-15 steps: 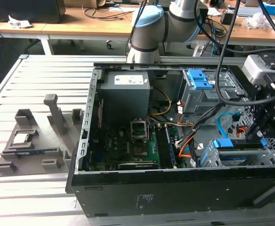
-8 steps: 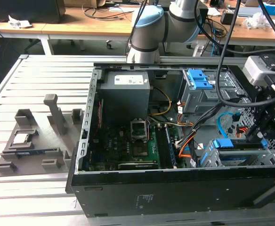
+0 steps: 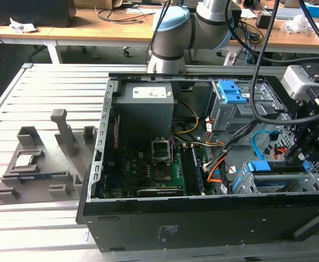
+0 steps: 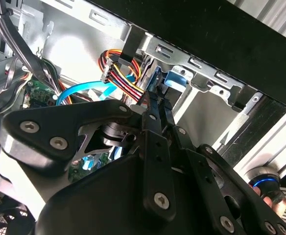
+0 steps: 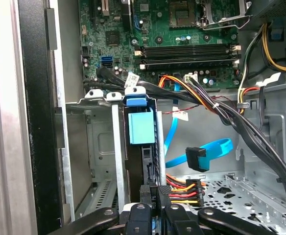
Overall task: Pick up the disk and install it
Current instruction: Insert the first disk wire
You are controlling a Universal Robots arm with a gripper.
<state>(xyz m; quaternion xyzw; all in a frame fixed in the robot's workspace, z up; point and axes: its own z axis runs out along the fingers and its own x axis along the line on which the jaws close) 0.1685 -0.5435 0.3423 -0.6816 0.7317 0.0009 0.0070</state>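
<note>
disk (image 5: 142, 128) slotted in cage (image 5: 101, 142), gripper (image 5: 155, 193) pinching it

Blue-framed disk (image 5: 142, 128) upright, slotted in cage.

Even bright light, glare on metal cage wall (image 4: 74, 49), soft focus

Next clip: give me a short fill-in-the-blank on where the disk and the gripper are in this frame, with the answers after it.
1. The disk stands on edge in a slot of the metal drive ____.
2. Its plastic carrier frame is ____ in colour.
3. The gripper is at the disk's end, inside the open computer ____.

Missing words: cage; blue; case
</note>
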